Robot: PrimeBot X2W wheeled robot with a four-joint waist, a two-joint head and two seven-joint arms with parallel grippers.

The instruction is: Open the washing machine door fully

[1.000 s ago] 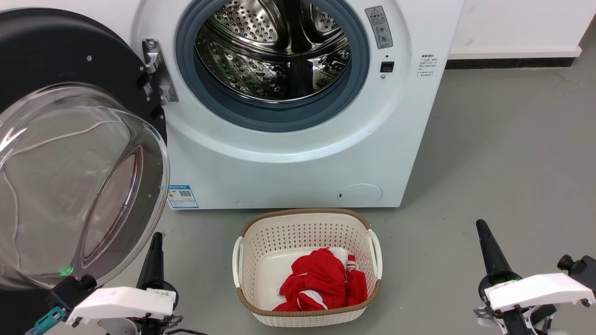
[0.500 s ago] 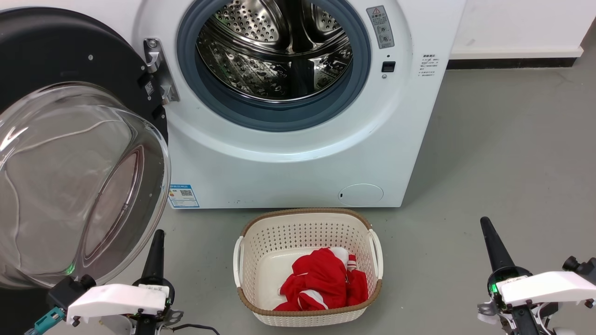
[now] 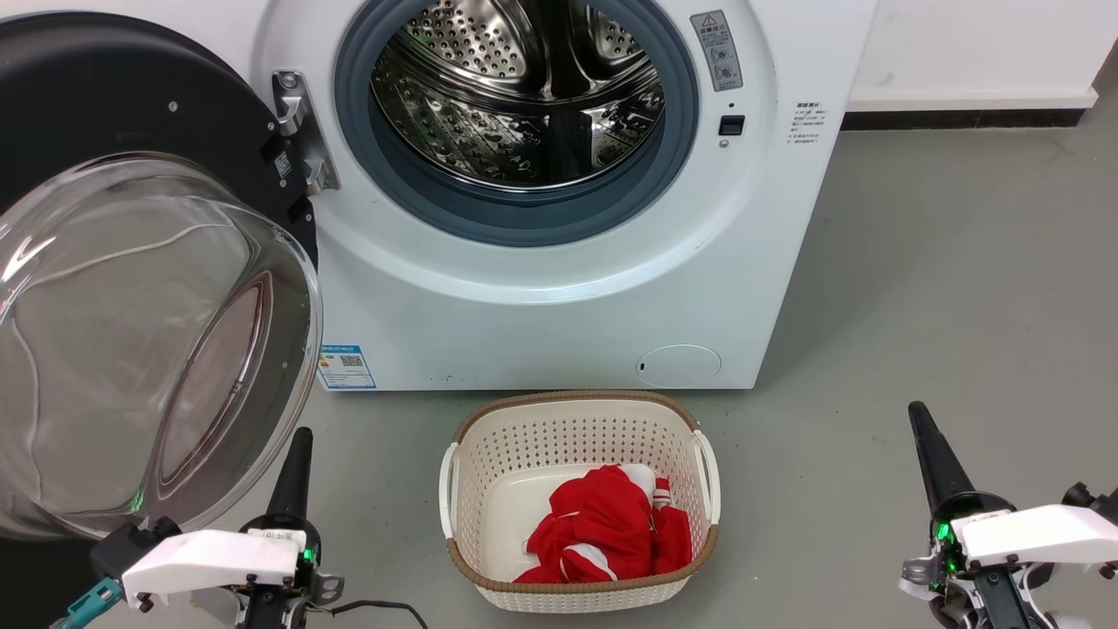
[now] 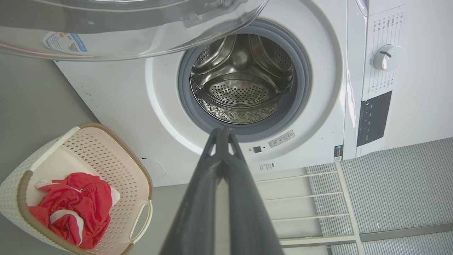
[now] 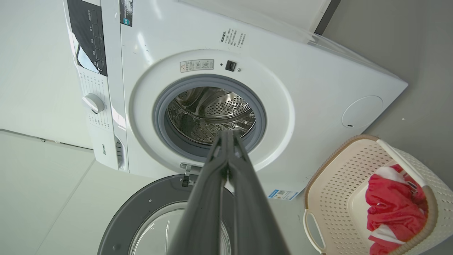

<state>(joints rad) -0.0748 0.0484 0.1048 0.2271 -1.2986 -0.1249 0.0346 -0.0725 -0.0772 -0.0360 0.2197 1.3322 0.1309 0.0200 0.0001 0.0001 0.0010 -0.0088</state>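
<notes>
**Desk:** What differs from a second ago?

**Photographer:** Very little. The head view has slid slightly, so the white washing machine [image 3: 559, 306] sits a touch further right in it. The machine, its door and the basket keep their places relative to one another. The two arms have shifted a bit: both grippers' dark tips reach slightly higher than before.

**Desk:** And the washing machine door [image 3: 105, 114]?

**Photographer:** It stands swung wide to the left of the opening, carried by its metal hinge [image 3: 297, 131] on the opening's left edge. The wide black rim is glossy, and the clear glass bowl [image 3: 131, 332] bulges toward the camera, catching pale streaks of light. The steel drum [image 3: 524, 96] lies fully exposed inside its grey rubber ring [image 3: 524, 218].

**Desk:** What is below?

**Photographer:** A cream perforated basket [image 3: 576, 419] stands on the grey floor [image 3: 917, 288] just in front of the machine, with a red and white garment [image 3: 603, 533] bunched in it.

**Desk:** The grippers?

**Photographer:** The left gripper [image 3: 302, 435] hovers low, just beside the bowl's lower edge. The right gripper [image 3: 916, 409] hangs well apart, over the floor to the right. On both, the fingers are pressed together at the tips and carry nothing, as the wrist views confirm.
</notes>
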